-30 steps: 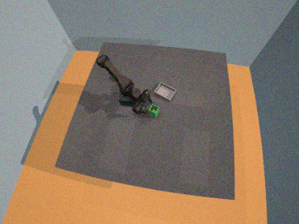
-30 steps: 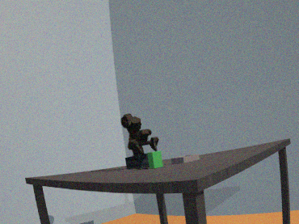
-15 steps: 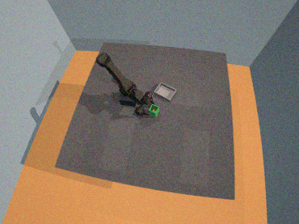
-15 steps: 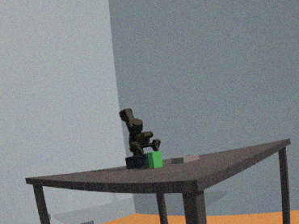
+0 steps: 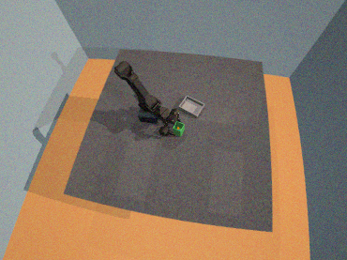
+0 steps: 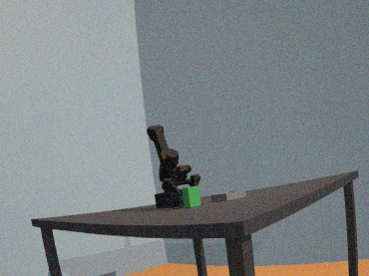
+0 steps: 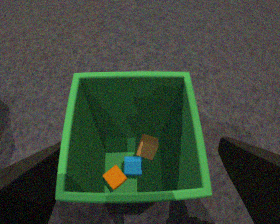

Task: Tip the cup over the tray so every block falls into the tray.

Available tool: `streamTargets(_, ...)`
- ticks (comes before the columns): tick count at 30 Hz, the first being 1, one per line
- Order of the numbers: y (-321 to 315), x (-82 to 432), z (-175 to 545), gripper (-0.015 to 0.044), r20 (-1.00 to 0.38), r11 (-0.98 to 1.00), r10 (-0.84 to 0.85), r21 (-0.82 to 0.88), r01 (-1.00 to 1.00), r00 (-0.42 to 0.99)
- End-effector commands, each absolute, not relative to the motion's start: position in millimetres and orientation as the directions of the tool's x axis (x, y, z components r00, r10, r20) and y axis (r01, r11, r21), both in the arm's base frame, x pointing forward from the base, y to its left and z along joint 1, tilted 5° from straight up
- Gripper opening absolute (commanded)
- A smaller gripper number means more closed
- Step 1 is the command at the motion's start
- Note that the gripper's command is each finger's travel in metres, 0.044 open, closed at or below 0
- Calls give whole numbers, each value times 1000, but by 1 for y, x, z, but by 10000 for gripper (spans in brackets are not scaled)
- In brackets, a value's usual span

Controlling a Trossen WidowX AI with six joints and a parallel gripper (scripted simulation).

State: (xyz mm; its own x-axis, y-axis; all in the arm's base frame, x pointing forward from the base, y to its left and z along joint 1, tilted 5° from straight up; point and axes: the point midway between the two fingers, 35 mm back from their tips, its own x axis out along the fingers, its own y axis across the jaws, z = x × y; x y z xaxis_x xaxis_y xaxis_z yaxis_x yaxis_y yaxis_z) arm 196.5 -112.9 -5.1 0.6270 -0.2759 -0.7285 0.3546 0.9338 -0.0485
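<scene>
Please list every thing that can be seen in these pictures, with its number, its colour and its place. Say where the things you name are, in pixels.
cup (image 5: 182,132) (image 6: 191,196) (image 7: 132,196): one, green, upright on the table
blocks: three, orange (image 7: 115,177), blue (image 7: 133,165) and brown (image 7: 148,147), inside the cup
tray (image 5: 197,114) (image 6: 236,195): one, grey, on the table near the cup
table (image 5: 202,179) (image 6: 150,219): one, dark grey, under cup and tray
floor (image 5: 141,236) (image 6: 309,269): one, orange, beneath the table
walls: blue-grey, around the table
arm (image 5: 136,85) (image 6: 170,160): one, dark, over the table
gripper (image 5: 172,124): one, dark, open at the cup
</scene>
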Motion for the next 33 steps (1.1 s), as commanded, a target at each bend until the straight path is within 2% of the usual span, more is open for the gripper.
streamTargets(1,-114,200,-12,440,-731,932,-276,-47,358,623)
streamTargets(14,-118,209,-28,440,-731,932,-276,-47,358,624)
streamTargets(17,-118,210,-28,361,-731,932,-276,-47,358,624)
streamTargets(27,-118,210,-28,359,-731,932,-276,-47,358,624)
streamTargets(33,-118,210,-28,319,-731,932,-276,-47,358,624)
